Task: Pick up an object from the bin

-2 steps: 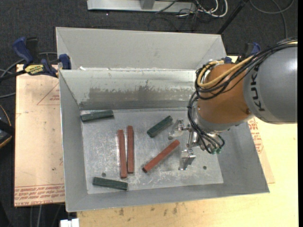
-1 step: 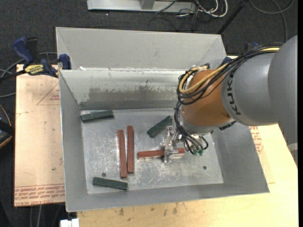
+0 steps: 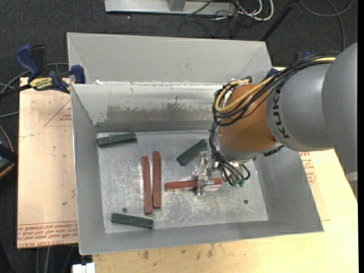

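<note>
1. The thing in question is a short red-brown stick (image 3: 179, 185). It lies flat on the bin (image 3: 239, 209) floor, right of centre and running left to right, with its right end beneath the gripper (image 3: 203, 181).
2. We judge the stick light, rigid and smooth. Because it lies flush on the metal, it offers little edge. A hold across its narrow width near the middle would suit best, as an end grip may let it pivot.
3. The gripper stands low over that right end. We cannot tell whether it is released or clenched.
4. A slanted dark green bar (image 3: 191, 152) lies near, up and left of the gripper, and apart from the stick.
5. A pair of red-brown sticks (image 3: 151, 182) lies side by side, well to the left.
6. Two further green bars (image 3: 116, 139) (image 3: 132, 220) rest at the far-left and near-left floor.
</note>
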